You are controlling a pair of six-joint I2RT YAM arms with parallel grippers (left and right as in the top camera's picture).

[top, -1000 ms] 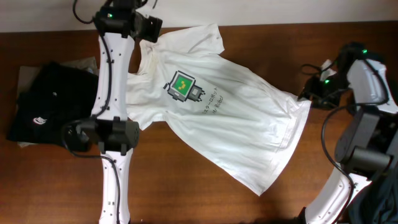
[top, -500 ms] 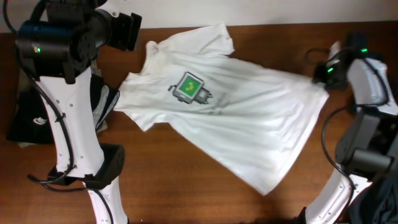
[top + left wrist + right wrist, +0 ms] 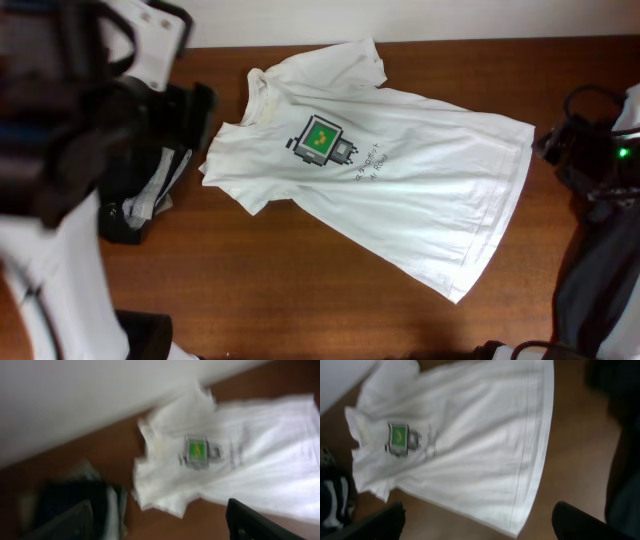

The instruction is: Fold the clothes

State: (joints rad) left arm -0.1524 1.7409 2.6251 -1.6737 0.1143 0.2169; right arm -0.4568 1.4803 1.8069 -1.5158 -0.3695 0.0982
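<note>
One white shirt [image 3: 400, 170] flat on brown table [image 3: 260, 280], white wall [image 3: 400, 20] behind

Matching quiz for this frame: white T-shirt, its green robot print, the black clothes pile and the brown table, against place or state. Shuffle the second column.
Things
1. white short-sleeved T-shirt
2. square green robot print
3. pile of black clothes
4. brown wooden table

Place or state
A. on the shirt's chest
B. left of the shirt, off its sleeve
C. spread out flat, print up, not yet folded
D. under both garments, bare in front of the shirt

Pairs: 1-C, 2-A, 3-B, 4-D
</note>
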